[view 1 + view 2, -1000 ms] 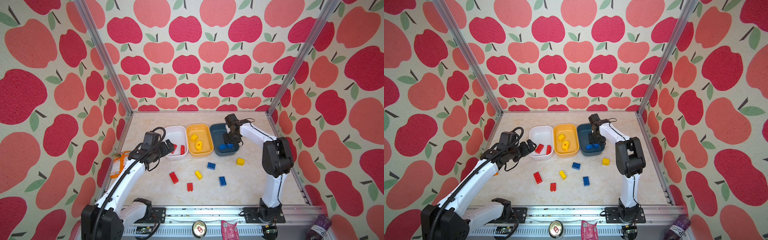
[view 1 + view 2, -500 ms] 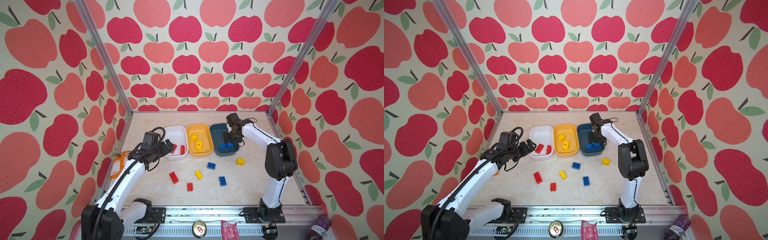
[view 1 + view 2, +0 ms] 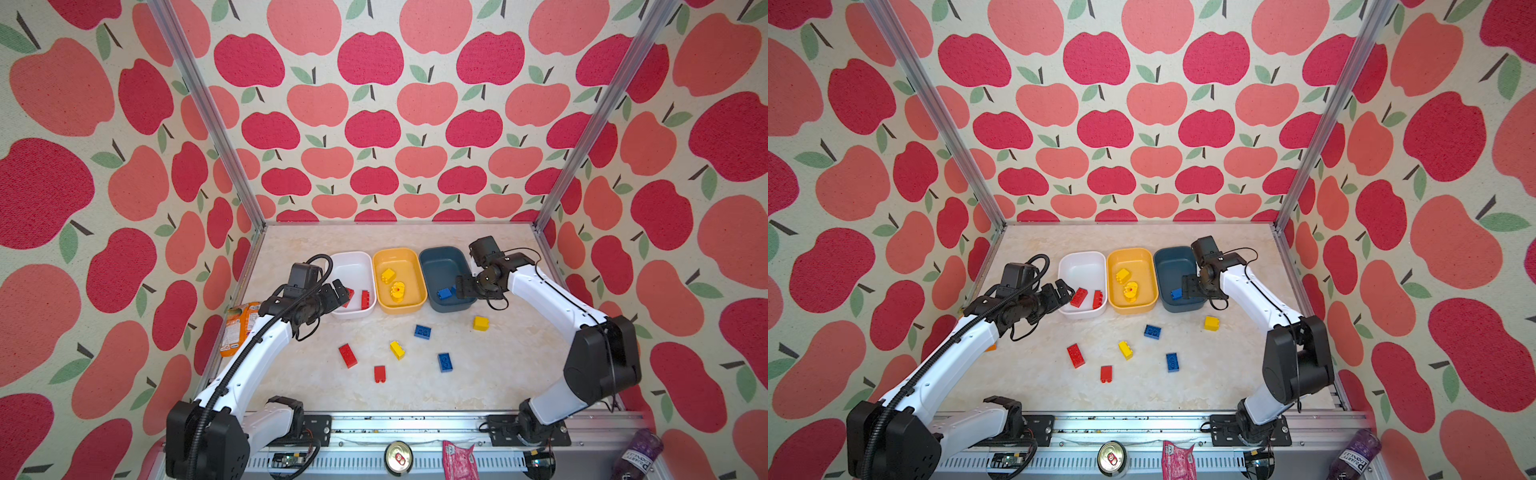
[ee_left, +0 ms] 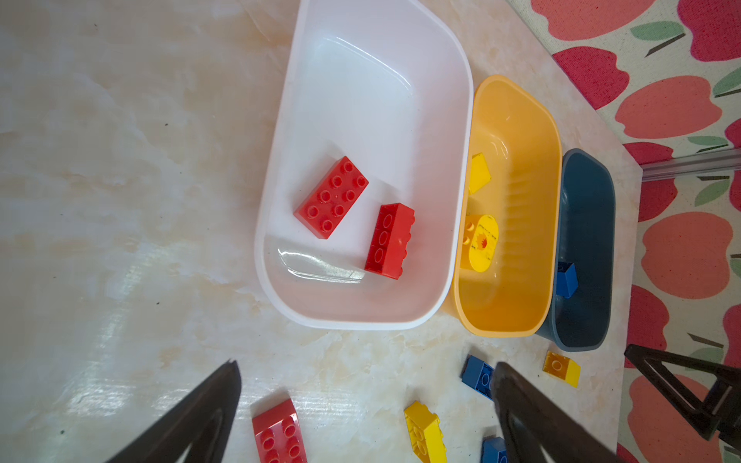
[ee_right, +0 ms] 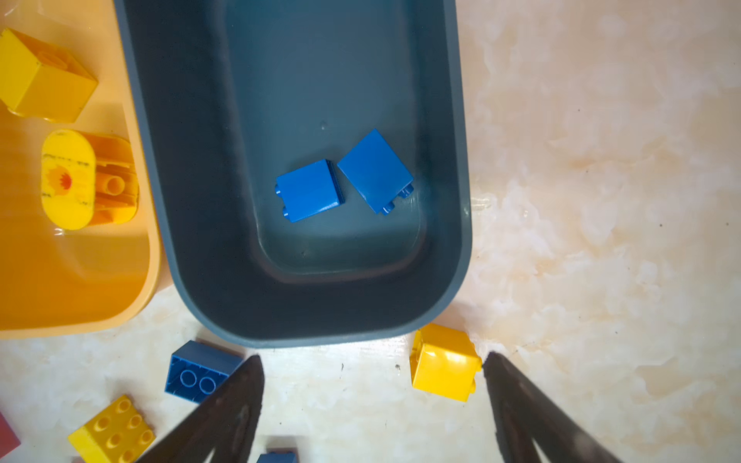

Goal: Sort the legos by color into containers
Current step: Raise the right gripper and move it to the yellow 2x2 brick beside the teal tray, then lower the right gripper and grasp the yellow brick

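Marble-look tabletop (image 3: 498,374), sorting half done. Left of the yellow tub (image 3: 405,266): left gripper (image 3: 338,289), jaws apart, empty; white tub (image 3: 355,266) holding two red legos (image 3: 365,299). Yellow tub holds two yellow legos (image 3: 397,291). Right of it: slate-blue tub (image 3: 440,266) with two blue legos (image 5: 308,190); right gripper (image 3: 459,289), jaws apart, empty. Six loose legos (image 3: 422,331) lie in front, unsorted.
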You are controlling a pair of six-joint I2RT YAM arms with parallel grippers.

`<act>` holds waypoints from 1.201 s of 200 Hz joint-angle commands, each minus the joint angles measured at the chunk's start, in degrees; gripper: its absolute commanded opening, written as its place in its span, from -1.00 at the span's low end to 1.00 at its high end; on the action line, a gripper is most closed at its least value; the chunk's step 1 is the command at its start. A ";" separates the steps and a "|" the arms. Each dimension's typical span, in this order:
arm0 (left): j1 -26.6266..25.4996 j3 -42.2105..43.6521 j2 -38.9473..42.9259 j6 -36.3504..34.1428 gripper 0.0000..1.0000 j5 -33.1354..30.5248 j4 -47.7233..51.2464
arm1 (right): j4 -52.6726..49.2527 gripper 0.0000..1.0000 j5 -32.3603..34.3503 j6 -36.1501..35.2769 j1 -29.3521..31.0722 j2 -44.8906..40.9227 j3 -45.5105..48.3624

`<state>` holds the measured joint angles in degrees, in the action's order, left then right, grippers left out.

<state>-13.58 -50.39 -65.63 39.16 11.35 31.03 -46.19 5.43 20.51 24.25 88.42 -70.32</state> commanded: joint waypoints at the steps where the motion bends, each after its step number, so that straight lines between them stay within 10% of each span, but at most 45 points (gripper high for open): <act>1: 0.31 -1.90 -1.16 -1.26 0.99 1.38 -1.02 | -2.17 0.80 0.18 2.41 -0.24 -4.52 3.79; 240: 0.31 -2.80 -0.55 -1.21 0.98 0.49 0.92 | 10.66 0.48 0.08 -1.04 -5.70 3.82 17.18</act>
<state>-13.58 -52.14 -67.24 37.91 13.26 30.41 -36.60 5.48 20.53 19.05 91.55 -54.02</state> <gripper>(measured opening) 0.992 0.779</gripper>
